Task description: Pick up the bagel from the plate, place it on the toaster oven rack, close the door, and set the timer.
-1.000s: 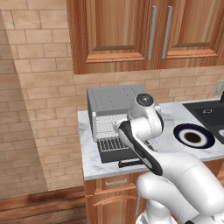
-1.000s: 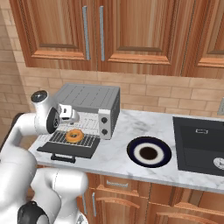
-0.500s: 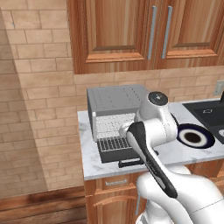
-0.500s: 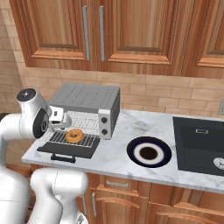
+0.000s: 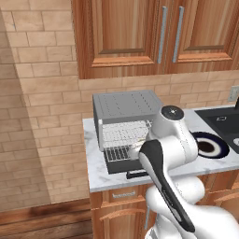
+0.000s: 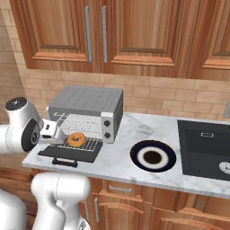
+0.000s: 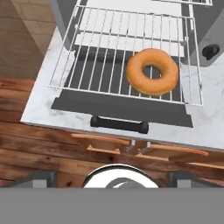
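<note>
— Where's the bagel (image 7: 152,71)?
— On the rack (image 7: 105,57), right side, over the open door (image 7: 118,107).
— Gripper (image 6: 48,131)?
— Left of the rack. Spread open.
— Plate (image 6: 153,157)?
— On the counter (image 6: 121,159), well apart.

The toaster oven rack (image 7: 109,52) is thin, pale metal wire, faintly shiny. The bagel (image 7: 152,71) has a matt, golden-brown baked crust. The door (image 7: 118,107) is smooth dark grey with a glossy black bar handle (image 7: 119,124). The bench (image 6: 121,155) is polished white marble, veined grey. The plate (image 6: 152,156) looks glazed. The cabinets (image 6: 112,31) are varnished wood.
</note>
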Tool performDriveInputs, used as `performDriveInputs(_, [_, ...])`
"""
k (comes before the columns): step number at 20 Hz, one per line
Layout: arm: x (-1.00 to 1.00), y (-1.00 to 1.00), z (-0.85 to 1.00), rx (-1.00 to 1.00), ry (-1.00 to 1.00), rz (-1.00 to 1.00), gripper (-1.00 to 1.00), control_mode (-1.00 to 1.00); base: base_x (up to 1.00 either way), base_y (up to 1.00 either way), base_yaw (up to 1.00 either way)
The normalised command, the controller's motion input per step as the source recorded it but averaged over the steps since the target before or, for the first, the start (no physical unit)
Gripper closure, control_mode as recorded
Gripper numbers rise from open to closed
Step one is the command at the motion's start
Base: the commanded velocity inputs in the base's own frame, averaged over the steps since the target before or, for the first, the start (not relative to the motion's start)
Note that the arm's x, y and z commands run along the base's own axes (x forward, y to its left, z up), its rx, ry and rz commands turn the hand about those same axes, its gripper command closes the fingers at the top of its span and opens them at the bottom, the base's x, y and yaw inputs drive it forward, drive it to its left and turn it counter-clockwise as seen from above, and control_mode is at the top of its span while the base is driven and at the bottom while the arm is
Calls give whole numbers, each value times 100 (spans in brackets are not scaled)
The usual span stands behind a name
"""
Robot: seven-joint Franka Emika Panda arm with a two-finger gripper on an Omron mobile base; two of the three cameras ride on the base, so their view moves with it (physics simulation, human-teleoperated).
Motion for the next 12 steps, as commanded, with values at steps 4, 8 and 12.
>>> performDriveInputs(4, [7, 35, -19, 0, 5, -8, -100, -100, 0, 0, 0])
performDriveInputs(8, [16, 42, -30, 0, 7, -12, -100, -100, 0, 0, 0])
performDriveInputs(12, [29, 31, -29, 0, 10, -21, -100, -100, 0, 0, 0])
